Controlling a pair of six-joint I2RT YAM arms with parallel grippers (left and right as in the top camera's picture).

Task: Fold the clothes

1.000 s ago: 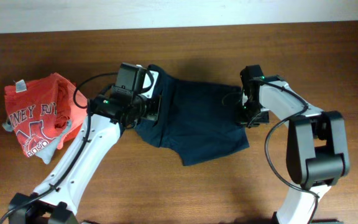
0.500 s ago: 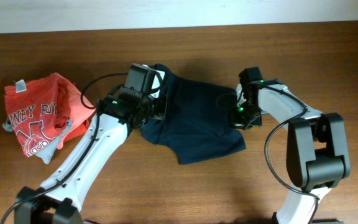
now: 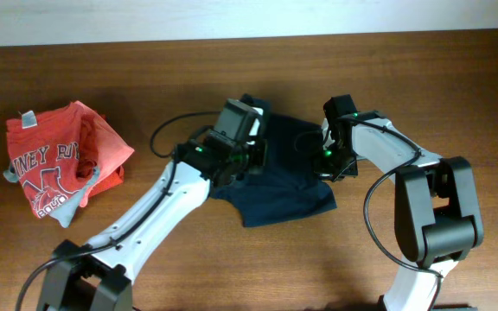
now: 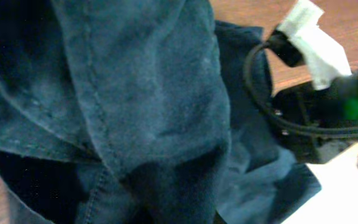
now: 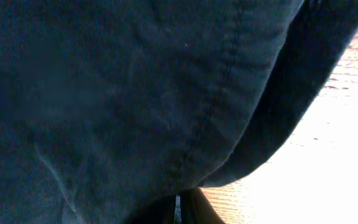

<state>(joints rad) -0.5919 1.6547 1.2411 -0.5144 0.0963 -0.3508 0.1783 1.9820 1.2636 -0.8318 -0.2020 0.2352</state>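
Observation:
The clothes (image 3: 288, 186), a dark navy garment with stitched seams, lie bunched at the table's middle. My left gripper (image 3: 251, 160) sits over the garment's left part and is shut on a fold of it. In the left wrist view the navy fabric (image 4: 148, 93) drapes over the jaws and hides them. My right gripper (image 3: 328, 164) is at the garment's right edge. In the right wrist view its fingers (image 5: 176, 211) are closed together under the navy fabric (image 5: 104, 93), pinching it.
A red printed T-shirt (image 3: 54, 160) lies crumpled at the far left of the wooden table (image 3: 456, 86). The right arm with its green light and cable shows in the left wrist view (image 4: 347, 106), close to the left gripper.
My left gripper has moved right with the garment's left edge, carrying it over the middle. The right gripper shifted slightly left. The garment is narrower now.

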